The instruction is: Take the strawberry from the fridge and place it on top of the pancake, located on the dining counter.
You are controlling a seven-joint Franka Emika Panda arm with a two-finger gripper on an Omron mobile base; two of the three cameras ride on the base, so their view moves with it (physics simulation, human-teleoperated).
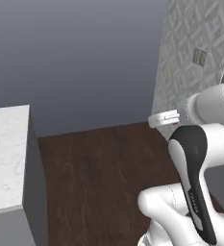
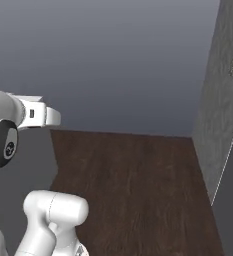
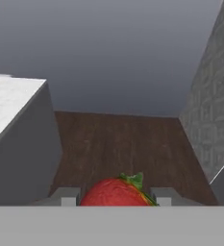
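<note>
light: even, soft, rendered, no clear source | wall (image 3: 113,43) ahead of the tool: smooth grey gradient, darker toward the bottom | counter (image 3: 7,103) left of the tool: bright white top, shaded grey side | floor (image 3: 123,144): dark, no cast shadows | glare: none | sharpness: mild softness throughout, no edge distortion

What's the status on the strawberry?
Fingers shut on the small red strawberry with green leaves. White marble-look dining counter ahead left. Dark wood floor between, nothing blocking.
</note>
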